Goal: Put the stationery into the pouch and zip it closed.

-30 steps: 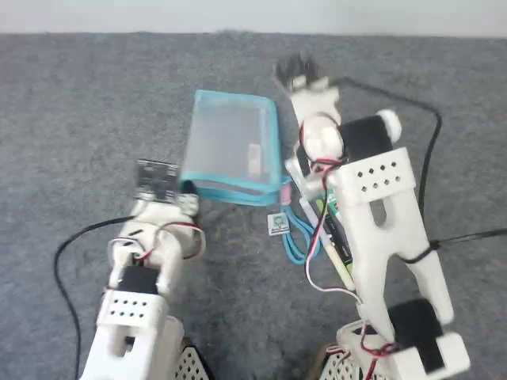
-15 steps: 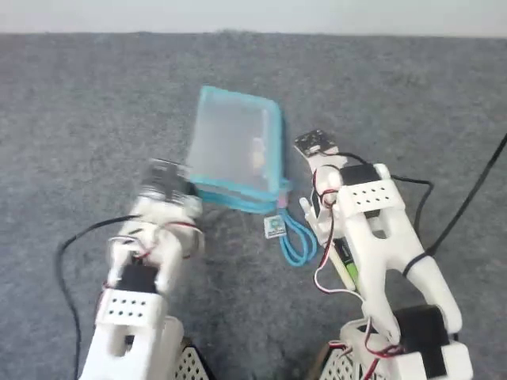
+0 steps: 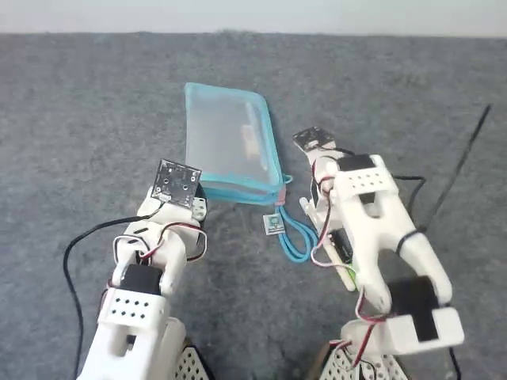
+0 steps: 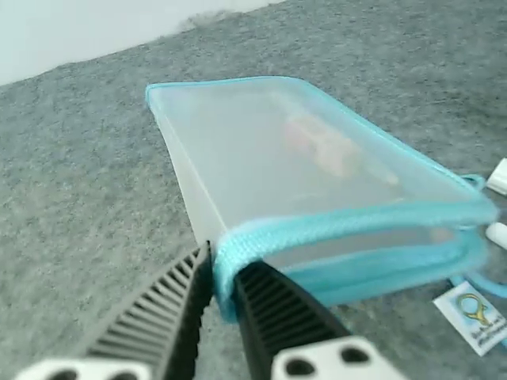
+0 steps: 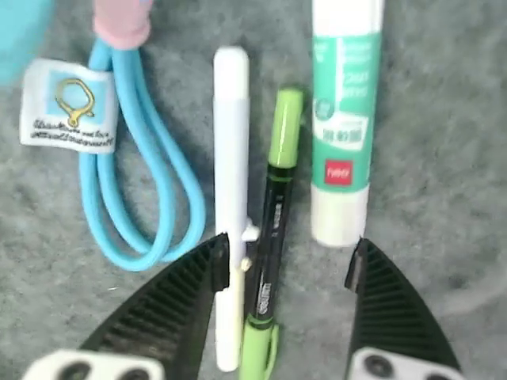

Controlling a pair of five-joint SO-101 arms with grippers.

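Note:
The translucent pouch [image 3: 228, 144] with teal trim lies mid-table, something pale inside it. My left gripper [image 4: 223, 279] is shut on the teal edge at the pouch's near-left corner [image 3: 192, 203]. A white pen [image 5: 231, 198], a green-and-black marker [image 5: 270, 237] and a white-and-green glue stick [image 5: 342, 119] lie side by side on the carpet. My right gripper [image 5: 287, 253] hangs open just above them, one finger by the pen, the other past the glue stick. In the high view that gripper [image 3: 318, 207] sits right of the pouch's zipper end and covers most of the stationery.
A blue cord loop [image 3: 294, 237] with a white tag [image 3: 274, 224] and a pink pull [image 5: 120, 21] trails from the pouch's zipper end, just beside the pen. Grey carpet [image 3: 87, 103] spreads all around, with a pale wall along the far edge.
The right arm came down and now hovers over the stationery. The pouch swung a little to the left with the left gripper at its corner.

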